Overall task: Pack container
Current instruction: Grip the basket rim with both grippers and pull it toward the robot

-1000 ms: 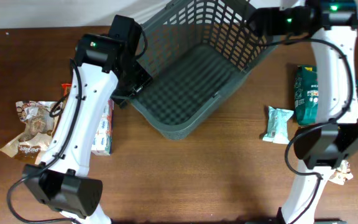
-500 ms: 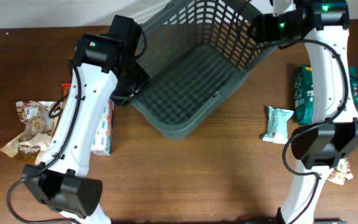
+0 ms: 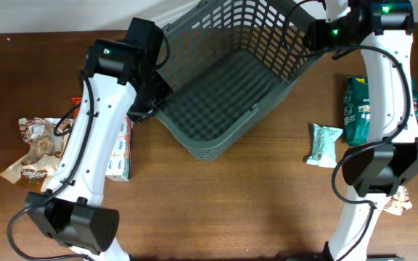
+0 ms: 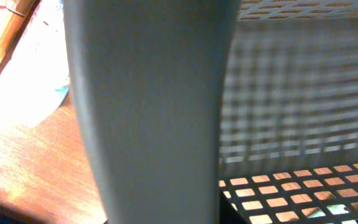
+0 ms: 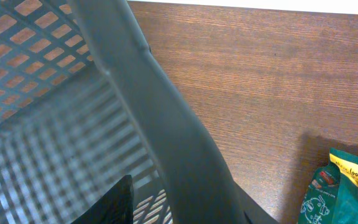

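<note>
The container (image 3: 223,87) is a large dark-grey lattice basket lying askew at the back middle of the table. My left gripper (image 3: 149,101) is shut on its left rim; that rim (image 4: 148,112) fills the left wrist view as a broad grey band and hides the fingers. My right gripper (image 3: 312,35) is closing on the far right rim. In the right wrist view the rim (image 5: 166,137) runs down between the jaws, with one black finger (image 5: 114,202) inside the basket. The basket holds nothing that I can see.
A green packet (image 3: 355,109) and a small pale-green packet (image 3: 323,143) lie right of the basket. A white-and-red box (image 3: 120,152), a crumpled brown packet (image 3: 35,148) and a red packet (image 3: 76,105) lie to its left. Another packet (image 3: 398,201) sits near the right arm's base.
The left gripper has closed onto the basket's left rim, and the right one is closing onto the far right rim. The right gripper has come down a little, and the basket's near corner has shifted slightly toward the back.
</note>
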{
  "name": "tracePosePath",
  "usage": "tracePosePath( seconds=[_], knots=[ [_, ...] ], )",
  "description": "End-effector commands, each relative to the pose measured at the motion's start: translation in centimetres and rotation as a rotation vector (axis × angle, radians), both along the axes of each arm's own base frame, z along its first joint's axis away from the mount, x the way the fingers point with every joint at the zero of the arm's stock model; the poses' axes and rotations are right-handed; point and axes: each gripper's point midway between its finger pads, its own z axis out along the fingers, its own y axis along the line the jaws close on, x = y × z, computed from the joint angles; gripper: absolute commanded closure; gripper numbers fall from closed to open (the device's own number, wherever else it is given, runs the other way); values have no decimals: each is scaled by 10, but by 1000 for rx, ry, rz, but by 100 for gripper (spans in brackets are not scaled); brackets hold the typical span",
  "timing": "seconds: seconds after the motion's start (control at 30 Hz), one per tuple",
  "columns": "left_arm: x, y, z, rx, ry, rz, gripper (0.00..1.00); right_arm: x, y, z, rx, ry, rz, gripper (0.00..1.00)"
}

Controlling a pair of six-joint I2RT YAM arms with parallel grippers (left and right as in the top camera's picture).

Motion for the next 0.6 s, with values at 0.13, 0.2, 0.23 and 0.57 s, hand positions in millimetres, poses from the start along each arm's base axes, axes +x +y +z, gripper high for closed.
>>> tracePosePath(
  seconds=[0.13,0.2,0.23,0.57],
  knots=[
    [9,15,0,35,-19,-34,98,-15,16,26,20,-25,36,60],
    [10,21,0,40,-18,-43,98,-18,16,26,20,-17,35,61],
    [11,24,0,43,-18,-49,98,-20,16,26,20,-10,35,63],
    [20,57,1,73,-33,-102,98,-41,16,22,22,66,35,67]
  ],
)
